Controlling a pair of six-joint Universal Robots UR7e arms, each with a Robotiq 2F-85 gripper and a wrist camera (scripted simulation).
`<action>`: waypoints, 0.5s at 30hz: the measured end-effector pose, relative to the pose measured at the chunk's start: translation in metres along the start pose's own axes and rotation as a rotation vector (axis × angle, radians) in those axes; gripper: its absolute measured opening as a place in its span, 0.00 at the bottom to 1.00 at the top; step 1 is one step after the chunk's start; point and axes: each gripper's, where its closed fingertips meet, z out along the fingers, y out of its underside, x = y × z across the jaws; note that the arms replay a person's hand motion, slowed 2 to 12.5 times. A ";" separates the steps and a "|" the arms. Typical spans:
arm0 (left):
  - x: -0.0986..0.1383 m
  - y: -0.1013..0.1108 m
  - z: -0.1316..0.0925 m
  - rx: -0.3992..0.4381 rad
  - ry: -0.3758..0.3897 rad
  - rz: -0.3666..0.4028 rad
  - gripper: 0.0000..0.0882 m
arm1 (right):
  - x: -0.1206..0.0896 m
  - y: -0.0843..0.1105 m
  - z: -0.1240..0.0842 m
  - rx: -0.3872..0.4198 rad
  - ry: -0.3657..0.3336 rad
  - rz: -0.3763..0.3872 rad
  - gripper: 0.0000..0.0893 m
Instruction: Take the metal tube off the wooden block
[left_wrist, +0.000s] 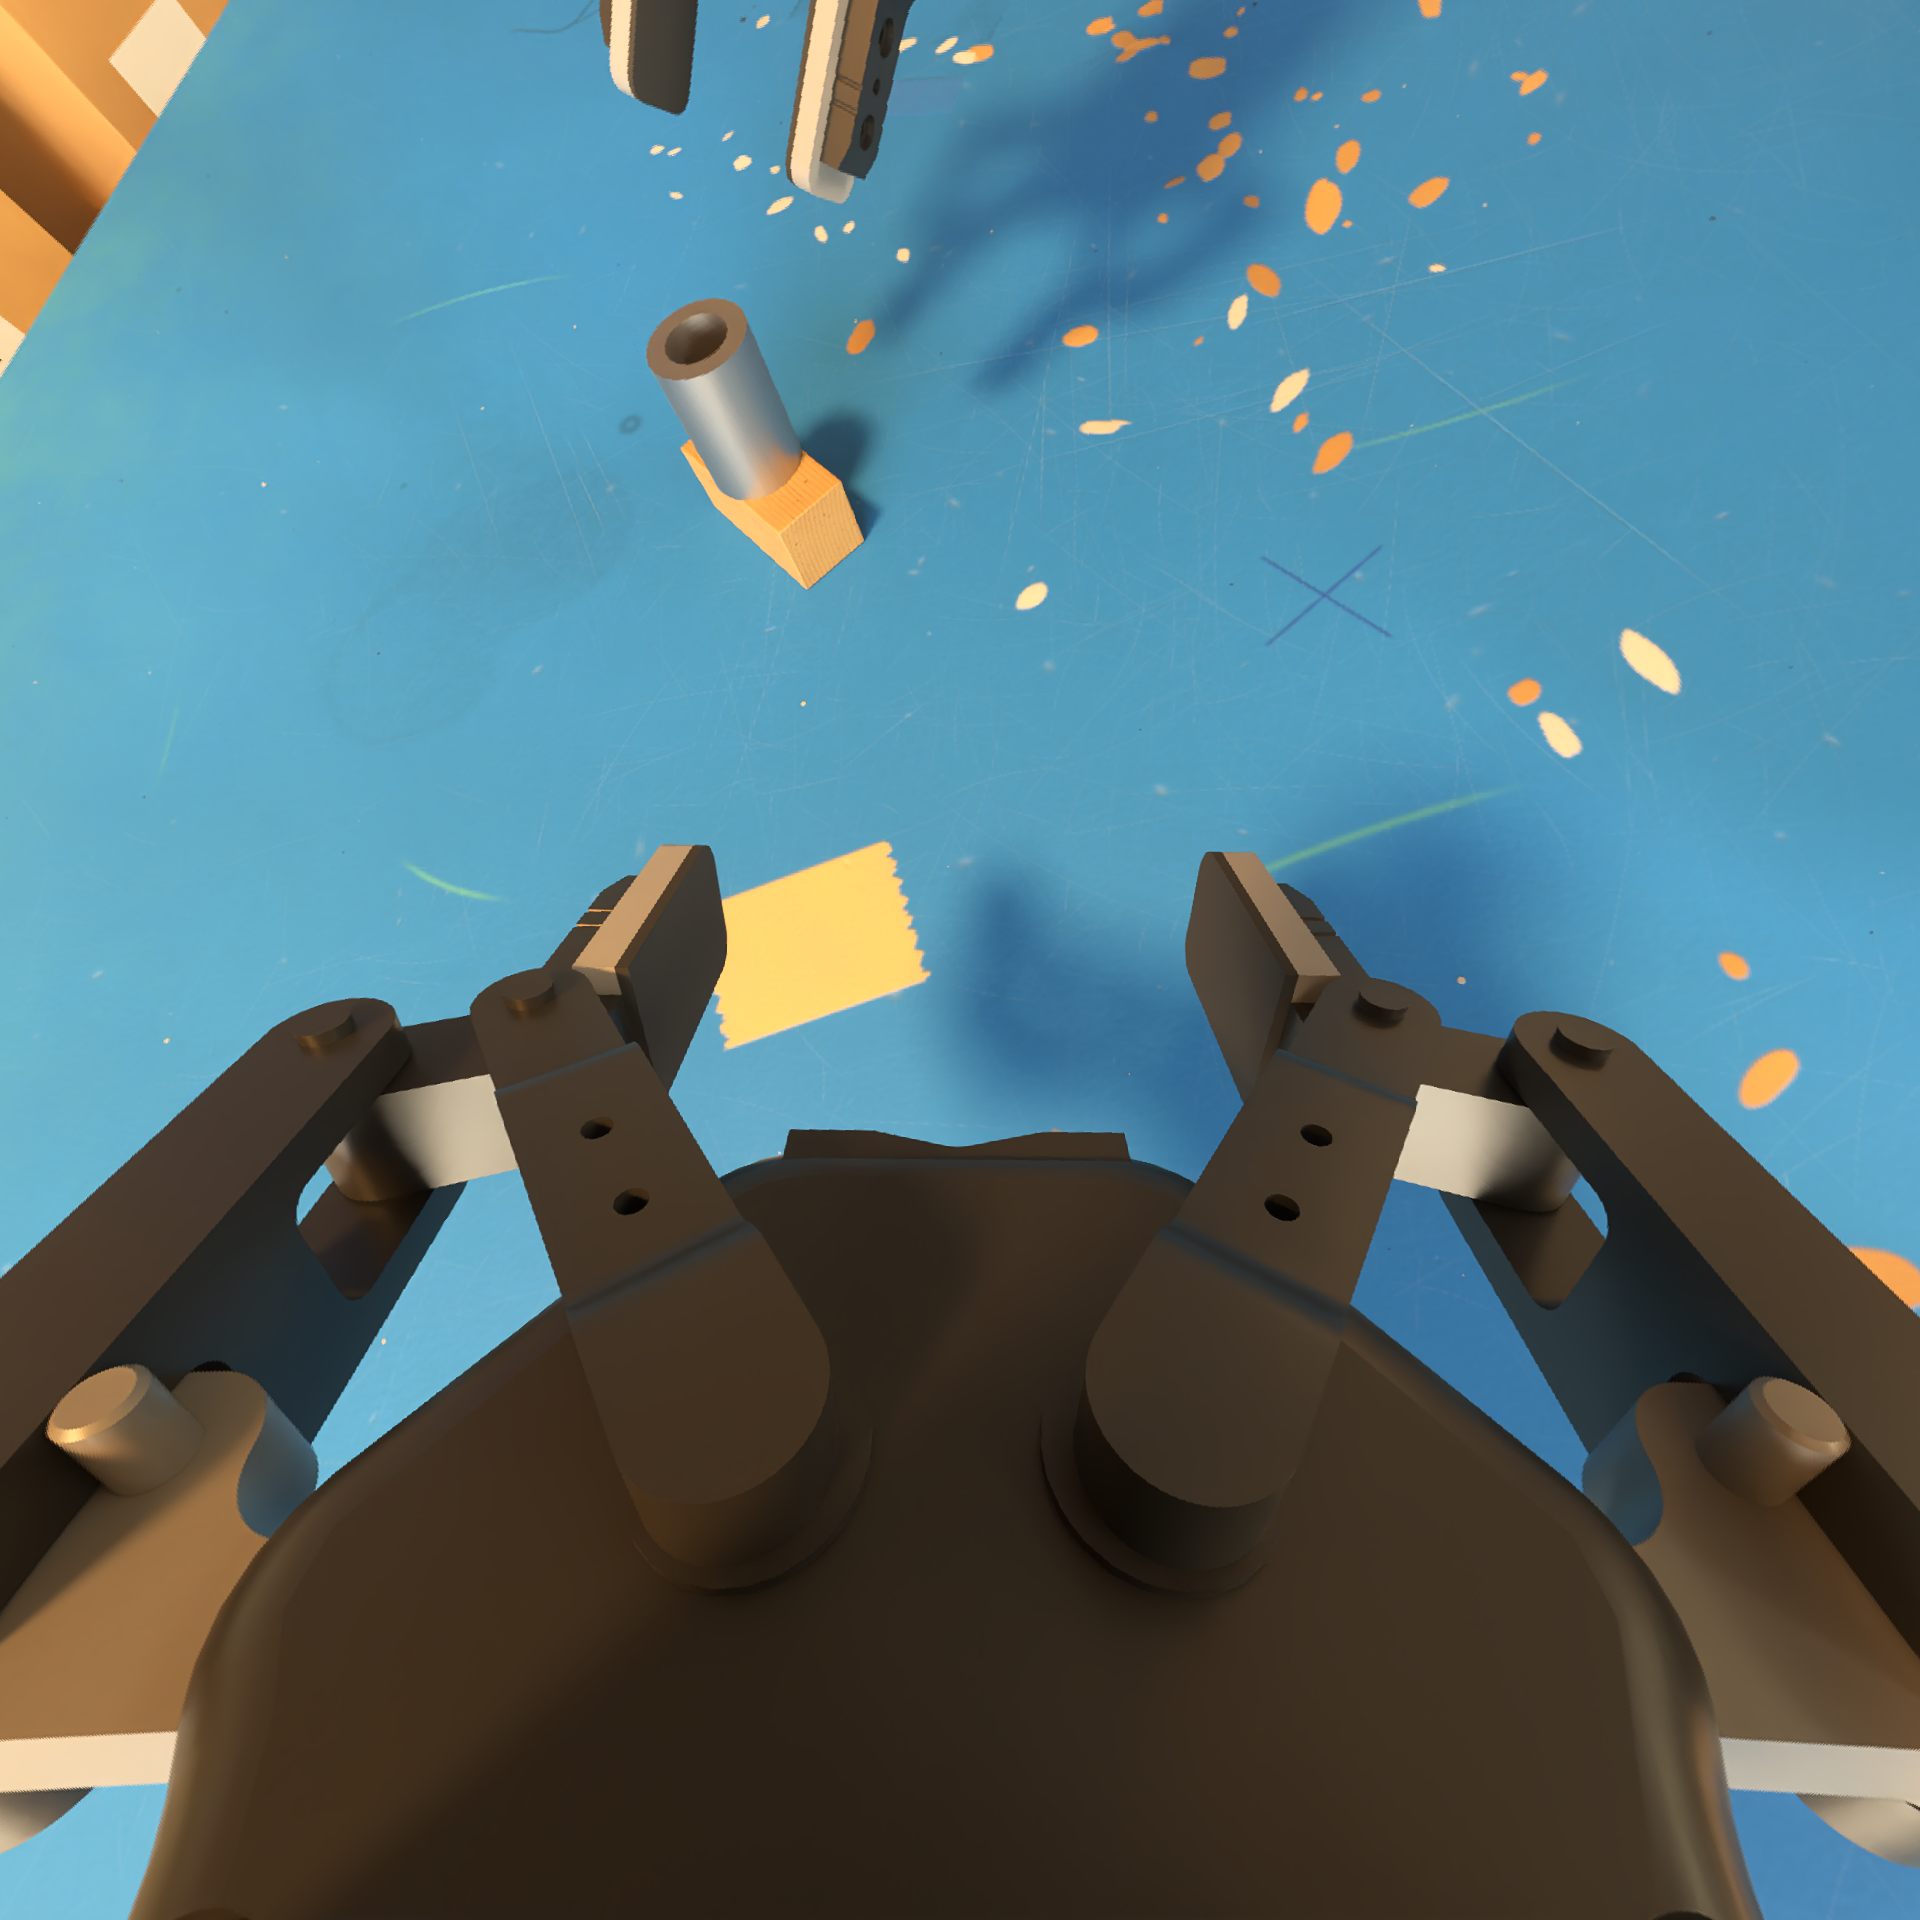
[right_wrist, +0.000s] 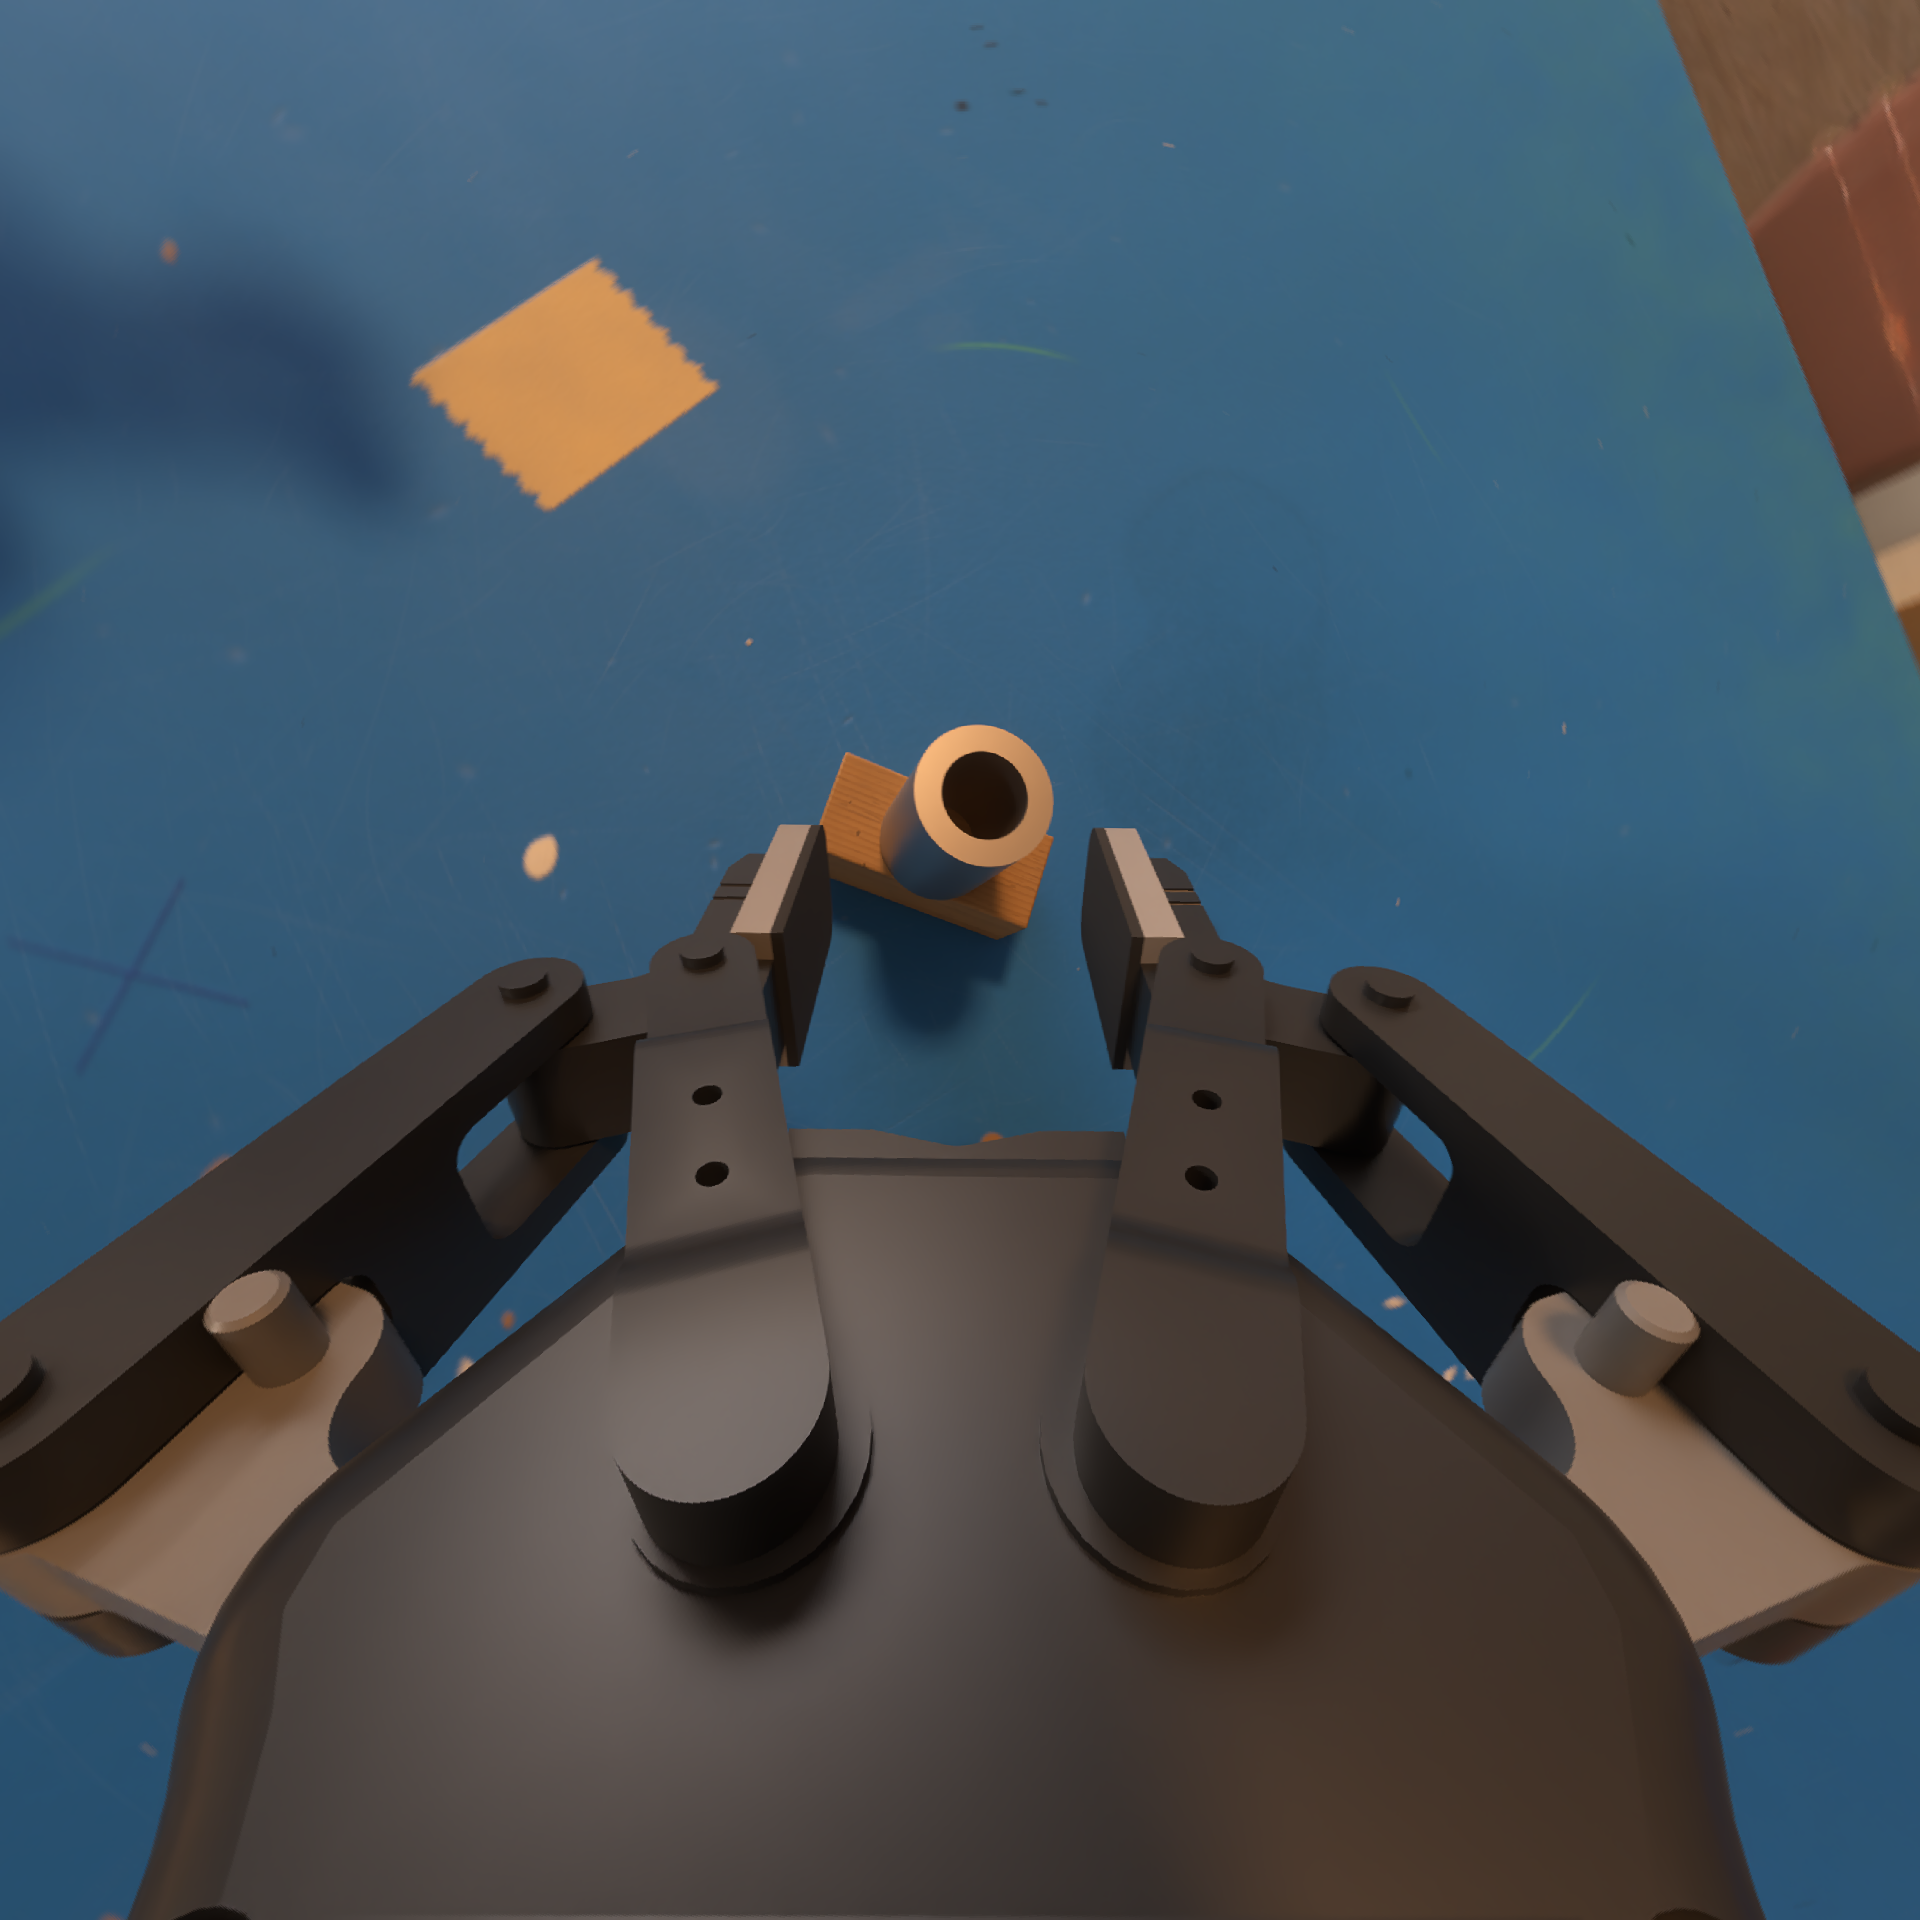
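A grey metal tube (left_wrist: 722, 400) stands upright on a small wooden block (left_wrist: 800, 520) on the blue table (left_wrist: 1039, 727). In the right wrist view the tube (right_wrist: 966, 810) and the block (right_wrist: 1013, 894) sit just beyond my right gripper (right_wrist: 956, 862), which is open and empty, above them. My left gripper (left_wrist: 956, 883) is open and empty, well short of the tube. The right gripper's fingers (left_wrist: 831, 94) show at the top of the left wrist view, beyond the tube.
A yellow piece of tape (left_wrist: 821, 940) lies on the table by my left fingers; it also shows in the right wrist view (right_wrist: 566, 384). Orange and cream paint flecks (left_wrist: 1320, 203) and a drawn cross (left_wrist: 1325, 597) mark the table. The table edge (right_wrist: 1787, 364) runs at right.
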 end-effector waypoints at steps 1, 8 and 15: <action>0.000 0.001 -0.001 0.001 0.000 -0.002 0.88 | -0.001 -0.001 0.000 -0.007 -0.015 -0.051 0.47; 0.001 0.006 -0.007 -0.001 -0.007 -0.014 0.88 | -0.004 0.007 0.006 -0.172 -0.115 -0.340 0.42; 0.001 0.012 -0.013 -0.001 -0.020 -0.022 0.89 | -0.002 0.013 0.012 -0.377 -0.210 -0.509 0.46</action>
